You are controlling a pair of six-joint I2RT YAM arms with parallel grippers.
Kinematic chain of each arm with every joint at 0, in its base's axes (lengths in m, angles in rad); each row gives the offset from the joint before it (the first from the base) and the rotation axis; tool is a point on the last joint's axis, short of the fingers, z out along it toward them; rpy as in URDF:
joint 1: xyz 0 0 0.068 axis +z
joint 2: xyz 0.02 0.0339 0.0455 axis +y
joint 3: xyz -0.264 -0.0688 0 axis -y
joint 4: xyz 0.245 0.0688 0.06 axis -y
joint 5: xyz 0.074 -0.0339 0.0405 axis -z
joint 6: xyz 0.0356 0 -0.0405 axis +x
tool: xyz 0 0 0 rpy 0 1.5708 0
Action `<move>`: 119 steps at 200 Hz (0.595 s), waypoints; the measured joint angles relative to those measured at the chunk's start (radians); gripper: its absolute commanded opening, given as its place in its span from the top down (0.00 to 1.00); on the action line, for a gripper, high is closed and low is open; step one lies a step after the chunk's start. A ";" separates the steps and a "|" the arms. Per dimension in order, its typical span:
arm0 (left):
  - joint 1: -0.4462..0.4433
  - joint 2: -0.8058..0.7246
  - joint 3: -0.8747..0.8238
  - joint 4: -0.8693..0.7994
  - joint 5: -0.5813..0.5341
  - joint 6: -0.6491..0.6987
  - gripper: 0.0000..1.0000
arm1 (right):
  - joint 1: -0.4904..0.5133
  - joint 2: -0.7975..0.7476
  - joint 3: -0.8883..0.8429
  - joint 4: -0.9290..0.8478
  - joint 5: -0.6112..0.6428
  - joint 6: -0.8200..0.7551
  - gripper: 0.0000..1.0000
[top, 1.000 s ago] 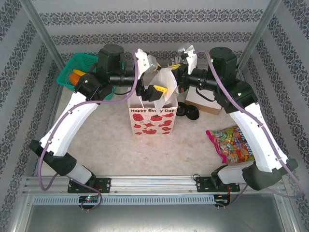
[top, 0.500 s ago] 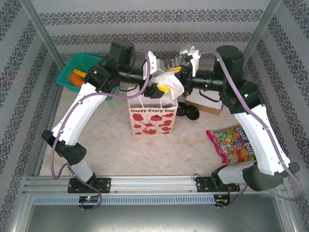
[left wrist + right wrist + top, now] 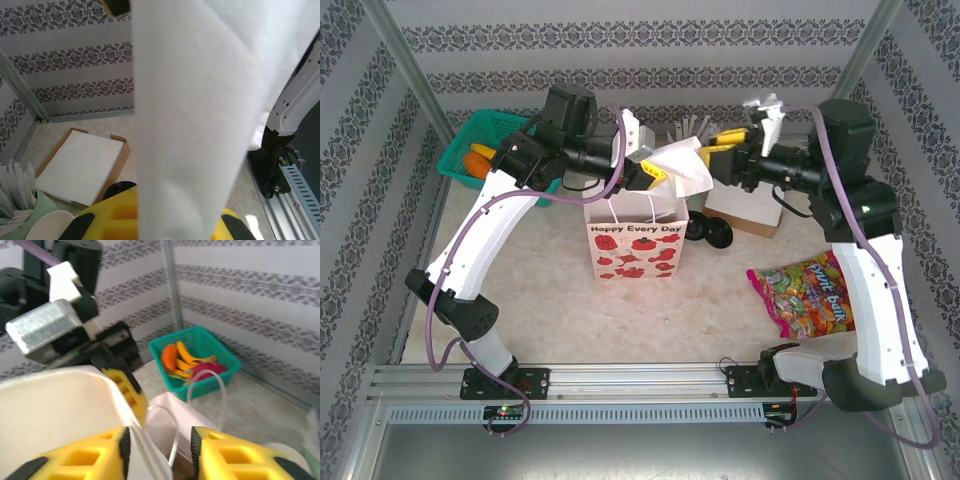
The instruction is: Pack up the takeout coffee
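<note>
A white paper bag [image 3: 632, 250] printed "Happy Every Day" stands mid-table. My left gripper [image 3: 650, 175] is shut on a loose white paper sheet. That sheet runs up between my left gripper's [image 3: 165, 222] yellow fingers. My right gripper [image 3: 720, 155] hangs just right of the sheet. Its jaws [image 3: 160, 455] are open, with the sheet's edge between them, unclamped. A cream cup rim [image 3: 50, 225] pokes in beside the mint-green holder [image 3: 22, 207]; I cannot tell whether it is the takeout coffee.
A green basket [image 3: 480, 150] of fruit sits at the back left. A cardboard box [image 3: 745, 212] lies behind the bag's right side, with loose black lids [image 3: 710, 232] in front of it. A candy packet [image 3: 800, 295] lies at the right.
My left gripper has closed on the white paper sheet. My right gripper has opened, let go of the sheet and drawn back to the right.
</note>
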 measured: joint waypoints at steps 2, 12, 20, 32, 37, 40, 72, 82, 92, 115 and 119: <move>0.000 0.000 0.000 0.000 0.000 -0.002 1.00 | -0.006 -0.007 -0.006 -0.003 0.000 0.004 0.38; 0.005 0.000 0.000 0.000 0.001 -0.006 1.00 | -0.026 -0.045 -0.041 -0.014 -0.016 -0.021 0.06; 0.005 0.000 0.000 0.000 0.003 -0.011 1.00 | -0.032 -0.073 -0.071 -0.021 -0.037 -0.040 0.02; 0.005 0.000 -0.001 0.000 0.003 -0.023 1.00 | -0.035 -0.117 -0.126 -0.025 -0.084 -0.074 0.02; 0.005 0.000 -0.001 0.001 0.003 -0.028 1.00 | -0.035 -0.134 -0.150 -0.026 -0.101 -0.084 0.02; 0.005 0.000 -0.001 0.001 0.003 -0.030 1.00 | -0.035 -0.145 -0.167 -0.026 -0.111 -0.092 0.02; 0.005 0.000 -0.001 0.002 -0.002 -0.063 1.00 | -0.008 -0.169 -0.229 -0.028 -0.144 -0.150 0.02; 0.005 0.000 -0.001 0.002 -0.005 -0.069 1.00 | 0.018 -0.161 -0.229 -0.023 -0.139 -0.168 0.02; 0.005 0.000 -0.001 0.003 -0.006 -0.074 1.00 | 0.055 -0.153 -0.229 -0.017 -0.120 -0.189 0.02; 0.005 0.000 -0.001 0.006 -0.005 -0.085 1.00 | 0.128 -0.142 -0.229 0.015 -0.035 -0.226 0.02; 0.005 0.000 -0.001 0.008 -0.005 -0.087 1.00 | 0.133 -0.140 -0.229 0.023 -0.023 -0.228 0.02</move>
